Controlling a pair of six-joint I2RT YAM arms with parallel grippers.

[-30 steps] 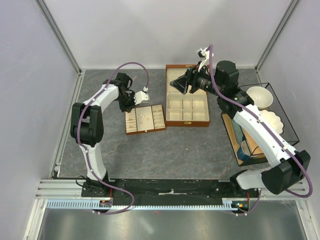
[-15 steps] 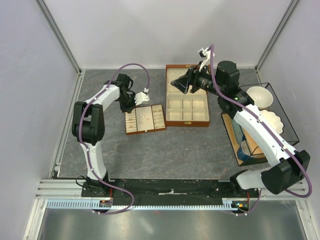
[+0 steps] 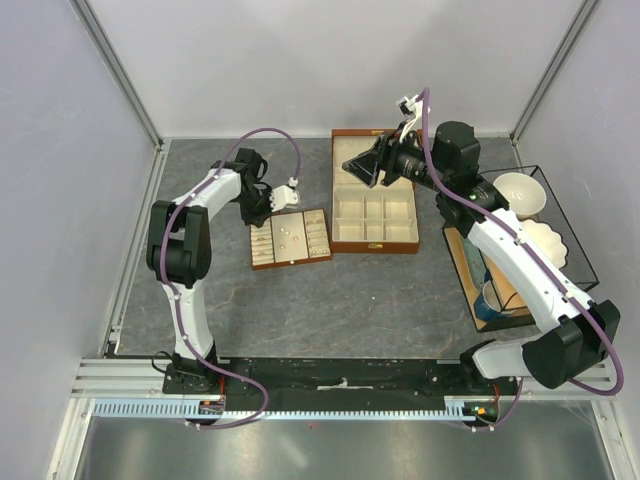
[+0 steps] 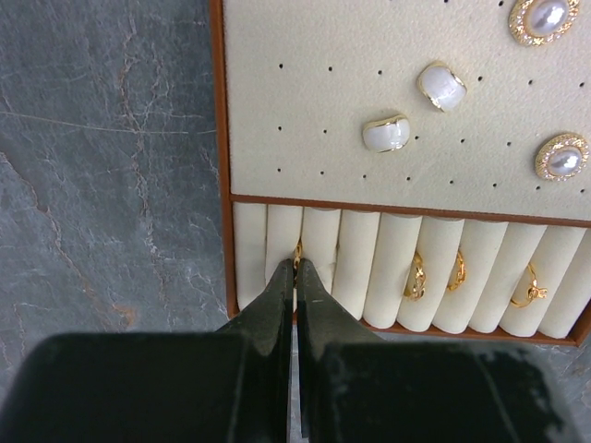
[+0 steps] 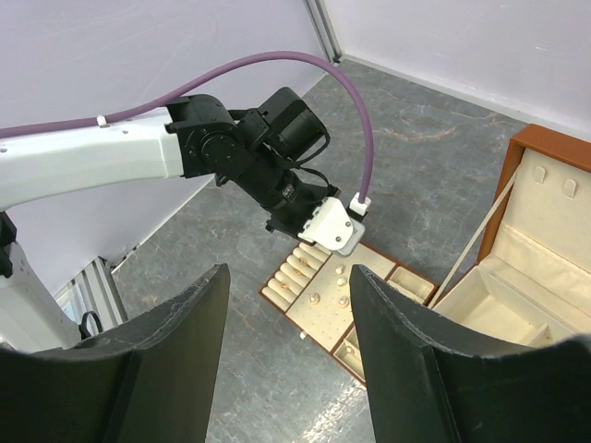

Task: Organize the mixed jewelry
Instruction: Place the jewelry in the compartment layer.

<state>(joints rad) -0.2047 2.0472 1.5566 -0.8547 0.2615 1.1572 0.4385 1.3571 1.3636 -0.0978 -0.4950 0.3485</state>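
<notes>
Robotics lab test cell: pale panel walls (image 3: pixel 330 60) on aluminium posts (image 3: pixel 117 70) are boxing in a grey stone-look tabletop (image 3: pixel 340 300), which is spreading out left of the fingers (image 4: pixel 275 306) of the left gripper (image 4: pixel 296 268), while the cabled left arm (image 3: pixel 185 215) and right arm (image 3: pixel 520 262) are standing on a slotted rail (image 3: pixel 340 382).

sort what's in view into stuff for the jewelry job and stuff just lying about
For the job: gold rings, pearl earrings, slotted tray, wooden box, left gripper, shut.
Lying about: white bowls, blue cup, wire basket.

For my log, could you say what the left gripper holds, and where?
The left gripper seemingly pinches a gold ring by its near edge, over the tray.
</notes>
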